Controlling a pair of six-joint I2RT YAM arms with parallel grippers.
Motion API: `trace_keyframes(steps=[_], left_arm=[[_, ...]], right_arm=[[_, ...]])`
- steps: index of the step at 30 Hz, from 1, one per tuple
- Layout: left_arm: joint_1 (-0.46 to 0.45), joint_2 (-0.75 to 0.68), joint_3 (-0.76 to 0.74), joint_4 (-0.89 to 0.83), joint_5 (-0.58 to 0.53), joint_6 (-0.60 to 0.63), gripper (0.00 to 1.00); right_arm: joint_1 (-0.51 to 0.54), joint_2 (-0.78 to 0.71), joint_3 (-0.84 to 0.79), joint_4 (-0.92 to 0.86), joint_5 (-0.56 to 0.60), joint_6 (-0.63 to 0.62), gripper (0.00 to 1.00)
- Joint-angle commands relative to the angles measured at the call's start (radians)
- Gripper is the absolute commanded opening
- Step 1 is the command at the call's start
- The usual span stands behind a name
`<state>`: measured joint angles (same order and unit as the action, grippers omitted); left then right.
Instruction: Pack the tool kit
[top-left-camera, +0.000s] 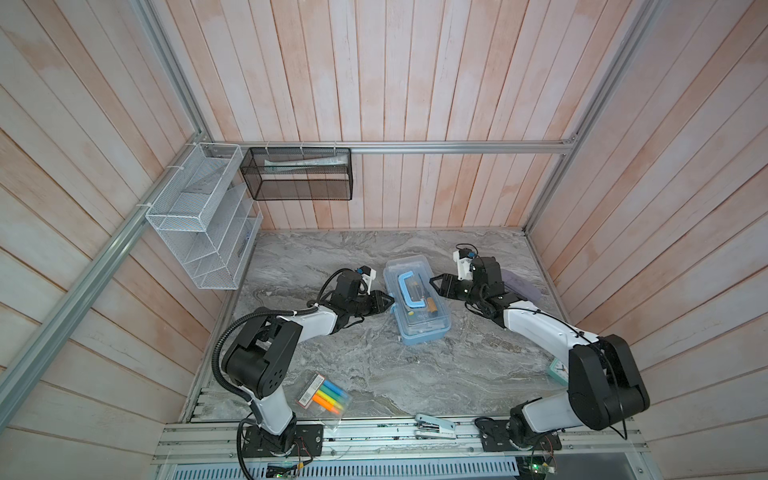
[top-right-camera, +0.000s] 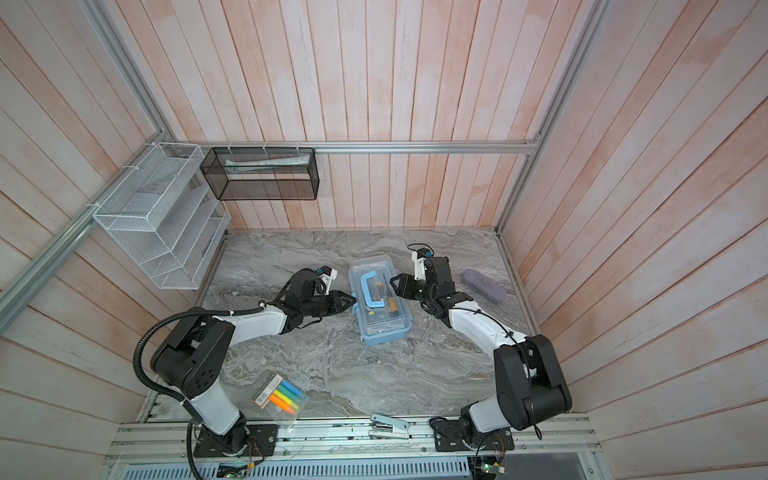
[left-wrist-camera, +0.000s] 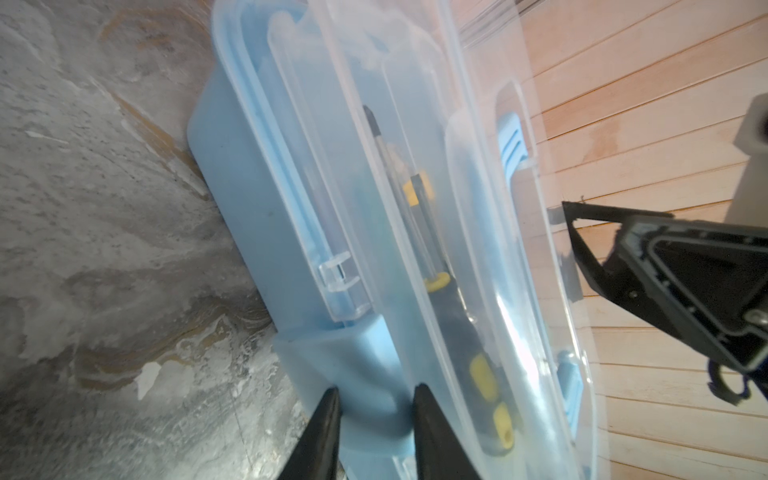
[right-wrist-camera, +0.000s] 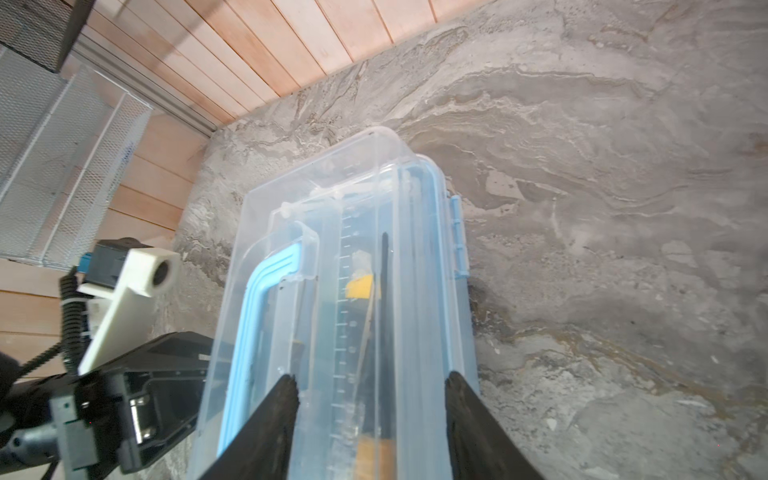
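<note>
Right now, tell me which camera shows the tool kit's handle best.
A top view: the whole light-blue handle lies flat atop the tool kit, as both top views show. The right wrist view shows only one corner and part of its long bar. The left wrist view catches just a sliver through clear plastic.

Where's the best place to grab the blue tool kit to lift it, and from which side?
Probably the arched handle, from straight above, closing across its long bar: the one slim part, while the tool kit body looks wide. It seems to lie flat on the clear lid, so tip it up first.
</note>
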<state>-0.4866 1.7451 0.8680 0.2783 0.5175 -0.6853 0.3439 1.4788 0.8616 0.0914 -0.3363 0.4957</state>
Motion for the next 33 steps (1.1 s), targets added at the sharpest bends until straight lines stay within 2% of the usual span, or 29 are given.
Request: trace_keyframes(steps=[1, 7, 13, 20, 26, 33], left_arm=[[-0.012, 0.026, -0.018, 0.030, 0.021, -0.002, 0.32], [-0.012, 0.048, -0.030, 0.081, 0.027, -0.020, 0.31], [-0.012, 0.072, -0.053, 0.158, 0.054, -0.062, 0.31], [-0.017, 0.072, -0.088, 0.206, 0.056, -0.075, 0.31], [-0.034, 0.085, -0.118, 0.271, 0.057, -0.089, 0.31], [-0.060, 0.091, -0.139, 0.311, 0.052, -0.111, 0.31]], right_arm=[[-0.002, 0.046, -0.023, 0.019, -0.087, -0.045, 0.57], [-0.003, 0.076, -0.097, 0.199, -0.270, 0.020, 0.57], [0.008, 0.087, -0.179, 0.293, -0.347, 0.136, 0.56], [0.095, 0.060, -0.249, 0.346, -0.310, 0.233, 0.56], [0.169, 0.088, -0.316, 0.467, -0.291, 0.339, 0.56], [0.206, 0.091, -0.336, 0.499, -0.277, 0.365, 0.55]])
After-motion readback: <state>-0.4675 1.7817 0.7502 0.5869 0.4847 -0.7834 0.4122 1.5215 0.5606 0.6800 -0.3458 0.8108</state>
